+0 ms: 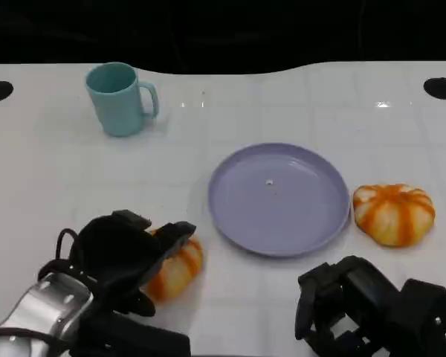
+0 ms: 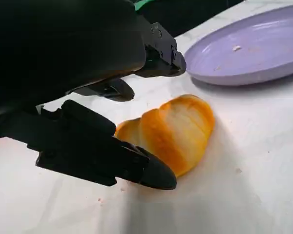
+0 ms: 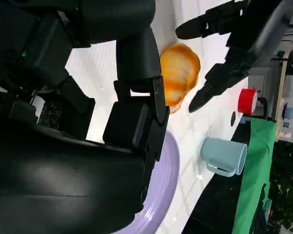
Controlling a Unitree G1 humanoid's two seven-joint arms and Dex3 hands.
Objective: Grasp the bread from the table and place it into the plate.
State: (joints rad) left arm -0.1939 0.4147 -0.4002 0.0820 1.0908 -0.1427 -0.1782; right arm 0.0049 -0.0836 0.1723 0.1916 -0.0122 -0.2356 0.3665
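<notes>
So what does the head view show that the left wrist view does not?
Head view alone: the teal mug, a second orange-striped bread right of the plate, and the right hand, holding nothing. Left wrist view alone: a close look at the gap between fingers and bread. Both: left hand, nearer bread, purple plate.

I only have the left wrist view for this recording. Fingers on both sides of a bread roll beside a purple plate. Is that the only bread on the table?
Observer: No. A second bread lies just off the plate's far side from the left hand.
Operator: Where is the right hand?
Observer: The right hand sits low at the near edge, fingers curled in, holding nothing.
Operator: Anything else out there?
Observer: A teal mug stands upright at the far left.
</notes>
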